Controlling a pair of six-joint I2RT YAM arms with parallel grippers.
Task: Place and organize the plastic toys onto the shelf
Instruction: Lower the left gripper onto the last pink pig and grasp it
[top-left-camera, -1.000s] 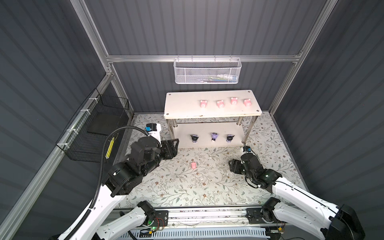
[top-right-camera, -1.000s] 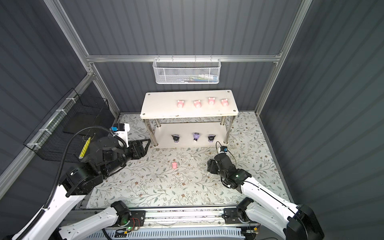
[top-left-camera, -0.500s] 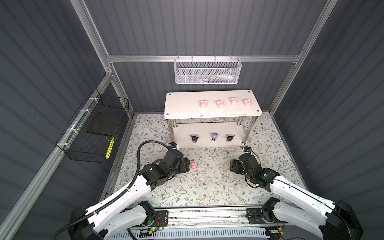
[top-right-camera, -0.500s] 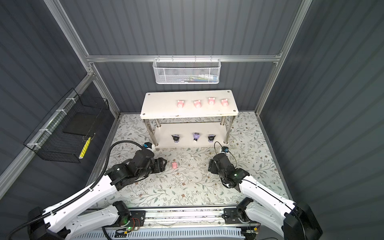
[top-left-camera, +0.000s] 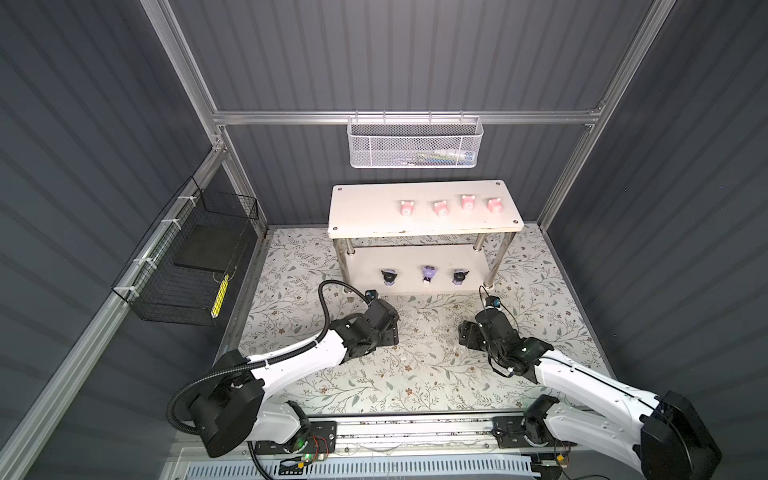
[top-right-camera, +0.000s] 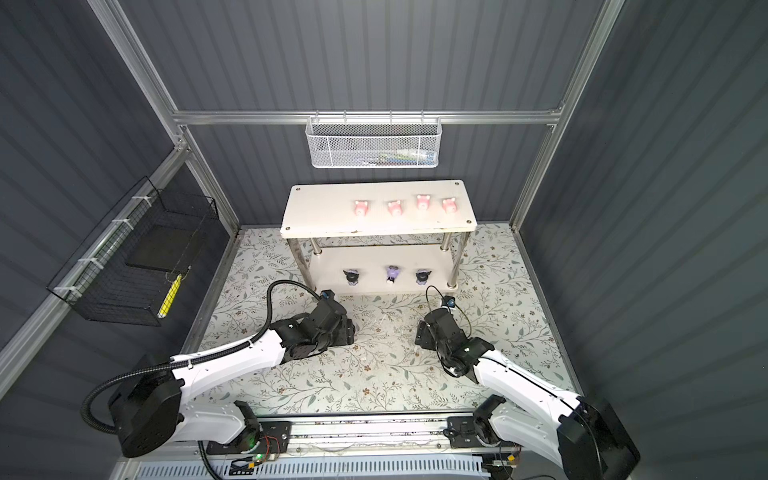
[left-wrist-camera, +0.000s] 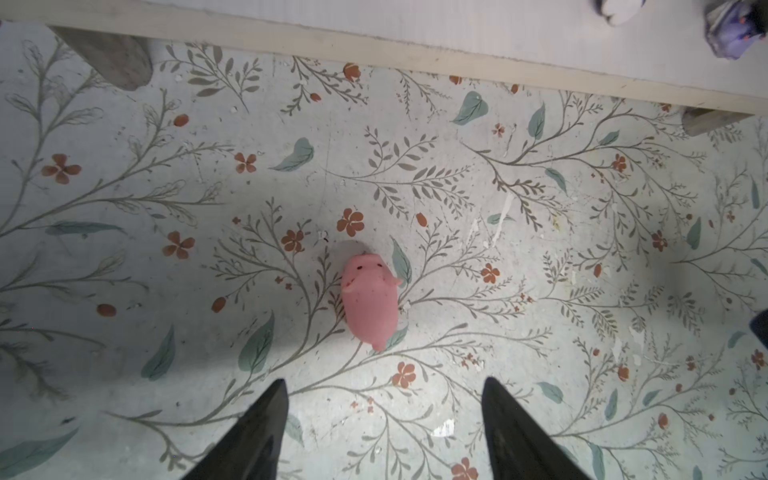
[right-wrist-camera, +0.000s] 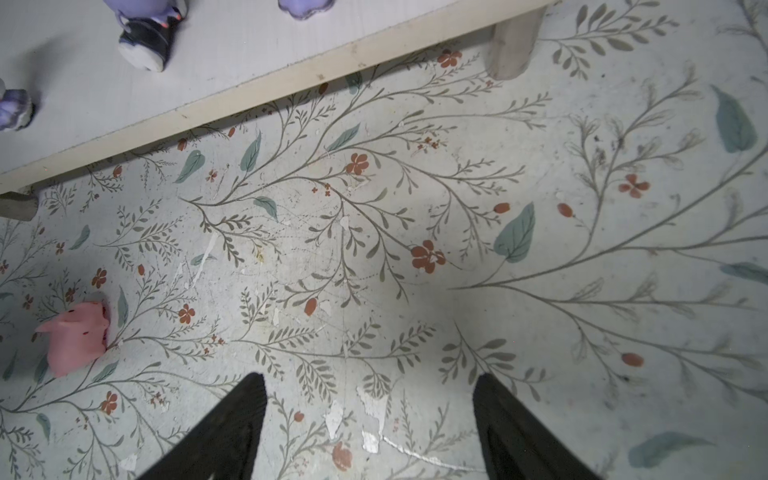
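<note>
pink pig (left-wrist-camera: 370, 301) lies free just ahead of the spread, empty left claw (left-wrist-camera: 384, 382).

Four pink pigs (top-left-camera: 440, 208) line the top of the shelf (top-left-camera: 365, 208), three dark-eared figurines (top-left-camera: 429, 274) its lower tier.

Light falls from above. The flowered mat (top-left-camera: 415, 374) in front of the shelf (top-left-camera: 365, 208) is bright; the walls (top-left-camera: 415, 62) behind the shelf are dim. The shelf top glows, almost washed out. In the left wrist view the pink pig (left-wrist-camera: 370, 303) is sharp, soft grey shadows lie beside it, and the left gripper (left-wrist-camera: 384, 381) looks fuzzy.
</note>
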